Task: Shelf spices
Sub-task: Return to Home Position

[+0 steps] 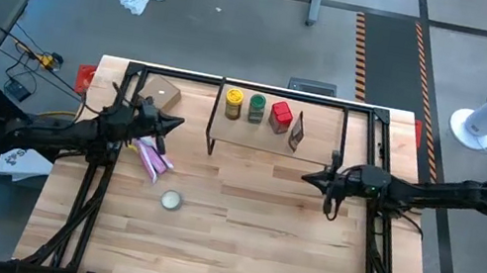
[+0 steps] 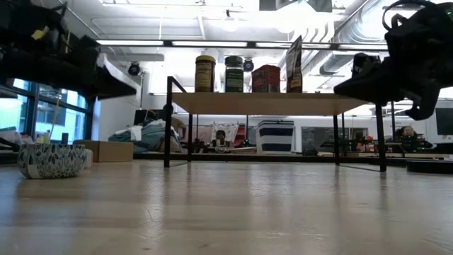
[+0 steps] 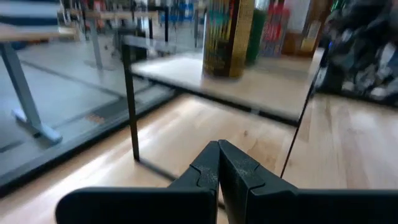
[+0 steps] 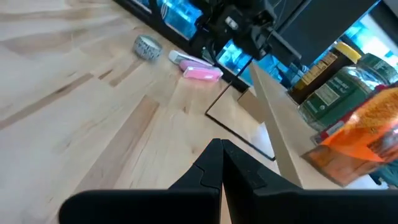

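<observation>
The shelf [image 1: 319,138], a light wooden board on thin black legs, stands at the table's far middle. On its board stand, left to right, the yellow-lidded jar [image 1: 233,103], the green-lidded jar [image 1: 257,107], the red boxy container [image 1: 280,115] and the brown printed packet [image 1: 296,132], which stands on its edge. They also show in the low view: yellow-lidded jar [image 2: 205,74], green-lidded jar [image 2: 234,74], red container [image 2: 266,78], packet [image 2: 294,64]. My left gripper [image 1: 177,124] is shut and empty, left of the shelf. My right gripper [image 1: 306,178] is shut and empty, just near of the shelf's right end.
A pink packet [image 1: 149,157] and a pale round tin [image 1: 171,200] lie on the table's left half, near my left arm. A cardboard box [image 1: 161,94] sits at the far left. A black frame [image 1: 232,84] runs around the table's edges.
</observation>
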Action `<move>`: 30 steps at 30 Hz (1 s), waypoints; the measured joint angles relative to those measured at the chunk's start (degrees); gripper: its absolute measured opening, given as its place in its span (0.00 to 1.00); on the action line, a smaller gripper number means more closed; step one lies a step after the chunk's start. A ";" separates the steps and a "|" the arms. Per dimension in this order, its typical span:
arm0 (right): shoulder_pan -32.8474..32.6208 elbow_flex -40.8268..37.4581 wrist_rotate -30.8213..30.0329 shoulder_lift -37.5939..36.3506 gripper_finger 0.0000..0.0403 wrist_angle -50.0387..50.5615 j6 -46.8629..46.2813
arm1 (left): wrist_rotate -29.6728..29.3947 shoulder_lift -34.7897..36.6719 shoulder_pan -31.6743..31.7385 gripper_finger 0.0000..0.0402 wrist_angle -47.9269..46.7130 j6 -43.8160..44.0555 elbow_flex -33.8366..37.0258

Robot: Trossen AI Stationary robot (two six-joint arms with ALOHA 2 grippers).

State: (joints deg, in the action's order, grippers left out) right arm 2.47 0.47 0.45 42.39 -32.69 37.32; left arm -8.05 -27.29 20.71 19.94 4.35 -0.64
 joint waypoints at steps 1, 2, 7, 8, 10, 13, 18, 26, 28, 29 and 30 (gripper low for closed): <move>0.11 0.00 0.00 -2.15 0.00 2.19 0.00 | 0.00 2.11 0.00 0.00 -0.85 -0.01 0.00; 0.22 0.00 0.08 -4.28 0.00 4.47 -0.04 | 0.00 4.11 0.00 0.00 -2.06 -0.01 0.00; 1.06 0.00 0.07 -13.54 0.00 11.56 0.22 | -0.02 12.91 -0.02 0.00 -5.89 -0.01 0.00; 1.26 0.00 0.13 -15.42 0.00 13.22 0.22 | -0.02 14.11 -0.02 0.00 -5.70 0.00 0.00; 1.46 0.00 -0.01 -19.15 0.00 15.28 0.17 | -0.02 15.96 -0.02 0.00 -5.72 -0.01 0.00; 1.85 0.00 0.00 -24.67 0.00 18.16 0.17 | -0.02 17.19 -0.02 0.00 -5.57 -0.01 0.00; 3.47 0.00 -0.01 -31.77 0.00 19.15 0.17 | -0.04 18.01 0.00 0.00 -5.88 -0.01 0.00; 6.76 0.00 -0.02 -42.39 0.00 19.89 0.17 | -0.05 24.78 0.00 0.00 -8.02 -0.01 0.00; 7.60 0.00 -0.18 -42.40 0.00 18.61 0.17 | -0.04 26.27 0.02 0.00 -9.36 -0.03 0.00; 7.69 0.00 -0.69 -42.40 0.00 18.34 0.17 | -0.08 26.76 0.02 0.00 -10.10 -0.04 0.00; 7.69 0.00 -0.87 -42.40 0.00 18.25 0.17 | -0.08 27.09 0.02 0.00 -10.90 -0.01 0.00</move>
State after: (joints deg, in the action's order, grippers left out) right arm 10.16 0.47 -0.43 -0.01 -14.44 37.50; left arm -8.13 -0.20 20.73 9.04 4.34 -0.64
